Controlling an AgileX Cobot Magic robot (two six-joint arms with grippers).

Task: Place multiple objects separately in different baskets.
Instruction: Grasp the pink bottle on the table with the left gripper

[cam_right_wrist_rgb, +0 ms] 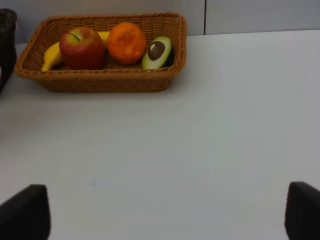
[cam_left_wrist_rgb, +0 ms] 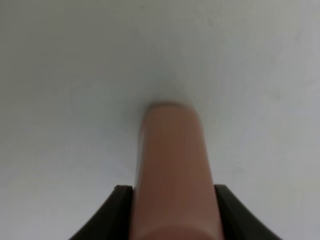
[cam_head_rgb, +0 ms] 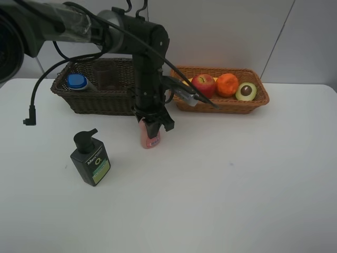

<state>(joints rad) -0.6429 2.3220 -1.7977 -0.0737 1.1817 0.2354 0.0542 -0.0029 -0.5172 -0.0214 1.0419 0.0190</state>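
Observation:
The small pink bottle [cam_head_rgb: 150, 137] stands on the white table in front of the baskets. My left gripper [cam_head_rgb: 153, 124] comes down over it from above. In the left wrist view both black fingers [cam_left_wrist_rgb: 121, 212] press against the sides of the small pink bottle [cam_left_wrist_rgb: 172, 165]. The dark pump bottle [cam_head_rgb: 90, 158] stands further left. The dark brown basket [cam_head_rgb: 95, 103] holds the blue-capped shampoo bottle [cam_head_rgb: 77, 82] and the dark brown cup [cam_head_rgb: 108, 77]. The tan basket [cam_head_rgb: 224, 106] holds the apple [cam_head_rgb: 204, 84], orange [cam_head_rgb: 227, 84], avocado half [cam_head_rgb: 246, 91] and a mostly hidden banana [cam_right_wrist_rgb: 50, 56]. My right gripper [cam_right_wrist_rgb: 160, 215] is open over bare table.
A black cable with a plug [cam_head_rgb: 30, 115] hangs from the left arm over the table's left side. The table's back edge runs just behind both baskets, with a pale wall beyond.

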